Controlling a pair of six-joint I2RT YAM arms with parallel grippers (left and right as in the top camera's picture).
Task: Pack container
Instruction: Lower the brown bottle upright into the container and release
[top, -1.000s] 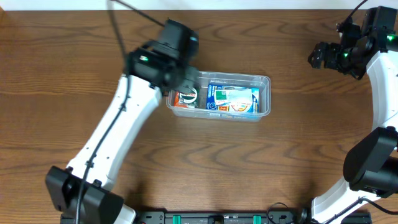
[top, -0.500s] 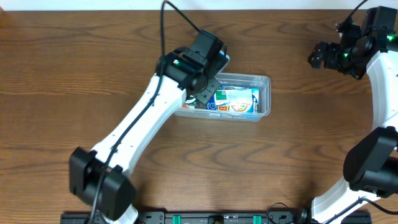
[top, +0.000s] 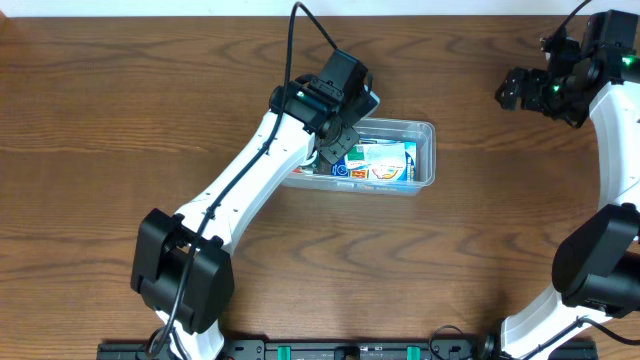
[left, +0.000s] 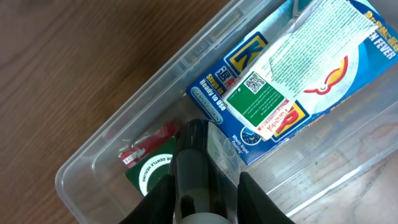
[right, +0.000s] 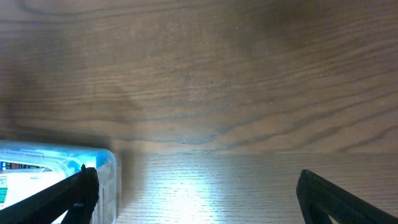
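Left arm (top: 240, 200): it reaches from the near left edge diagonally across the table, and its wrist is over the left end of the container.
Left gripper (left: 202, 194): clenched on a small cylindrical item (left: 196, 149) with a dark, glossy side. It hangs over the tub's left part. I cannot tell whether the item touches what lies below it.
Container (top: 428, 150): a clear plastic tub with rounded corners, a little right of the table's middle, long side across. The left wrist view shows its wall (left: 93, 168) and the right wrist view one corner (right: 107, 171).
Inside the container: a blue-and-white carton box (left: 311, 68) with a green-and-white packet on top lies flat and fills the middle and right part. A green-and-red packet (left: 146, 167) lies at the left end, just beside the carton.
Right gripper (right: 196, 190): released, fingers spread wide with nothing between them. It is parked near the far right corner, well apart from the tub.
Done so far: by the look of it, at least three items are packed and another is at the tub.
Left to do: likely setting the cylinder down in the left end and letting go. No other loose item shows on the table, so this may be the last one.
Surface: table (top: 100, 150) of brown wood grain, matte, with a bright glare patch in the right wrist view.
Room: a pale strip runs along the far edge and a dark rail along the near edge. Nothing more can be told.
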